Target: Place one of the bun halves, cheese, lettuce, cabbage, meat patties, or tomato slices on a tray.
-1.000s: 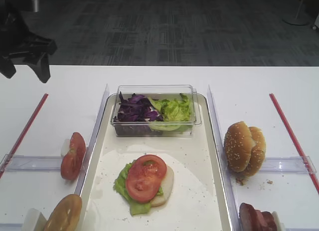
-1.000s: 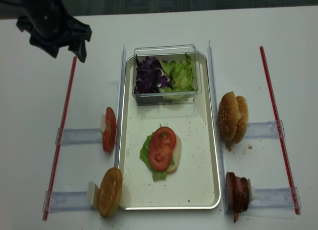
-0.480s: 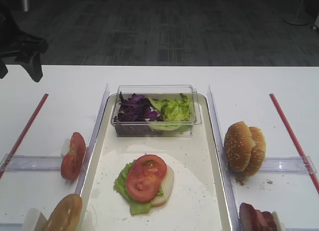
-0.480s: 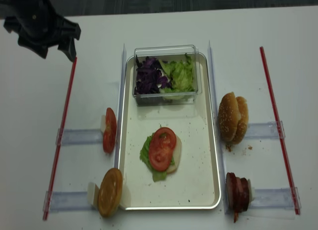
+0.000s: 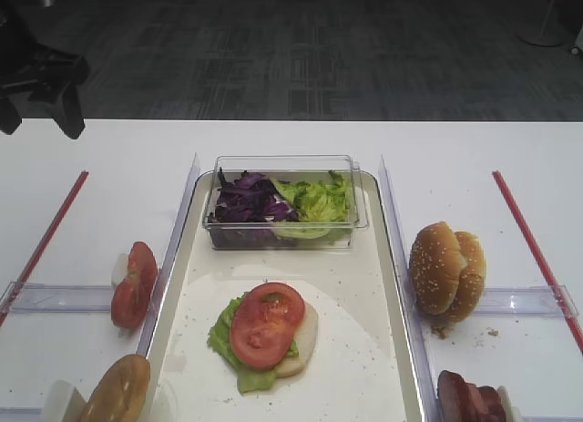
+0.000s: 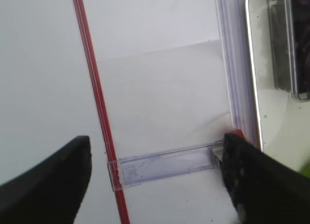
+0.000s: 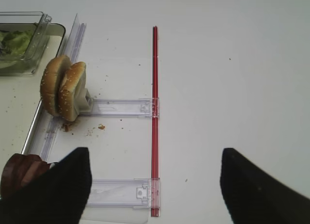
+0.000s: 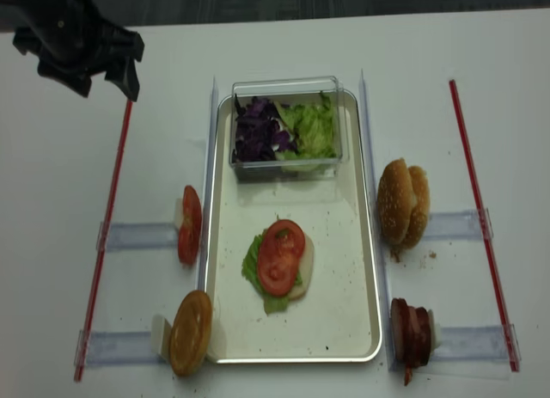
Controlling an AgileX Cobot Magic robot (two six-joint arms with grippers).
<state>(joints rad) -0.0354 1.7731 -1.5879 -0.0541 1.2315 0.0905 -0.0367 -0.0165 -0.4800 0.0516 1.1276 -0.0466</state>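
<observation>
Comparing with a second ago, we see the black left gripper (image 8: 86, 58) retreated toward 10 o'clock, jaws spread, empty. Two red tomato slices (image 8: 280, 255) sit stacked mid cream rimmed tray (image 8: 339, 325); placement looks complete.

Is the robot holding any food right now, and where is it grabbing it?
No. The left tool hangs open and empty above the table's far left corner. The right tool is open too, with only bare table between its fingers.

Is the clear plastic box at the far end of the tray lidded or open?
Open. The clear plastic box shows no lid; purple shredded cabbage and green ruffled lettuce sit exposed inside.
</observation>
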